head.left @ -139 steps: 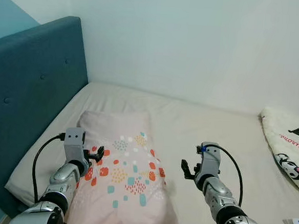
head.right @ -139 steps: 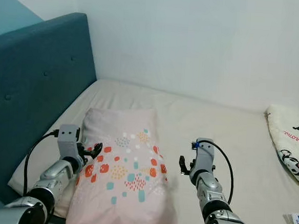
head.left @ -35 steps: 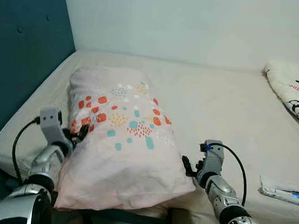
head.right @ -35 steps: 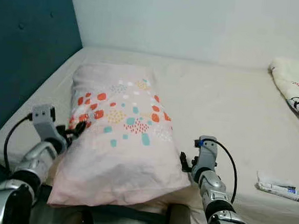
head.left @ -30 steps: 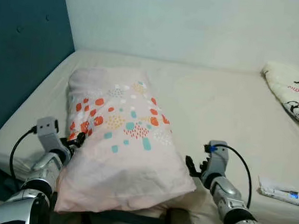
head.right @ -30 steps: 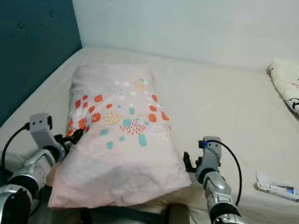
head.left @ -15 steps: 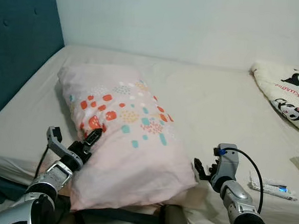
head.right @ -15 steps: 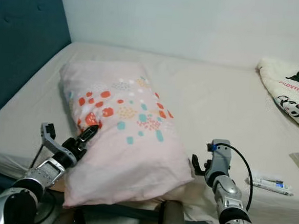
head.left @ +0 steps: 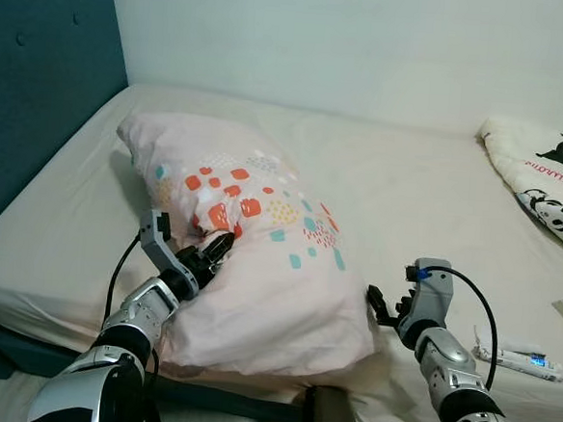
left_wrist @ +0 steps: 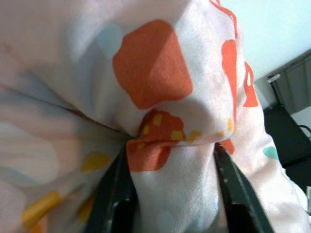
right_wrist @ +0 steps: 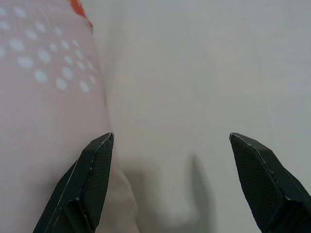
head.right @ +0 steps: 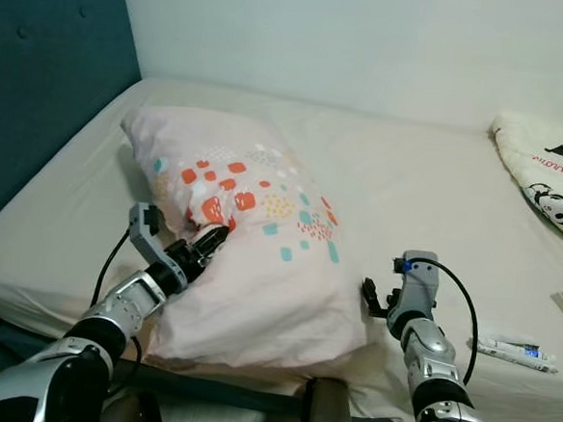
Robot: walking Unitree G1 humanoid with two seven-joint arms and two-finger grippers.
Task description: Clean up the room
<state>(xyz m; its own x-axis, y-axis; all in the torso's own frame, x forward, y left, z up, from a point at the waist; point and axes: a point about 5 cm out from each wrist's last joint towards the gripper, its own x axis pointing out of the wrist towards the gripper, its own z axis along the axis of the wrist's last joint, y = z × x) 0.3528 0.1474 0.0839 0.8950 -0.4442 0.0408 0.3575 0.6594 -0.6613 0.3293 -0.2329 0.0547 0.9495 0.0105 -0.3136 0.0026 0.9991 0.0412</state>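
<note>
A pink pillow with orange and teal spots lies on the beige bed, its near end by the front edge. My left gripper is pressed into the pillow's left side, shut on a bunched fold of its cover. In the left wrist view that fold is squeezed between the two black fingers. My right gripper rests low on the sheet just right of the pillow's near corner. In the right wrist view it is the right gripper that stands wide open, with bare sheet between its fingers and the pillow beside one finger.
A teal padded headboard rises on the left and a white wall closes the far side. A cream blanket with cartoon figures lies at the far right. A small white tube lies on the sheet near the right arm.
My left gripper has pushed down into the pillow and closed on its cover, bunching it. The pillow has rumpled and shifted rightward. The right gripper has moved down.
</note>
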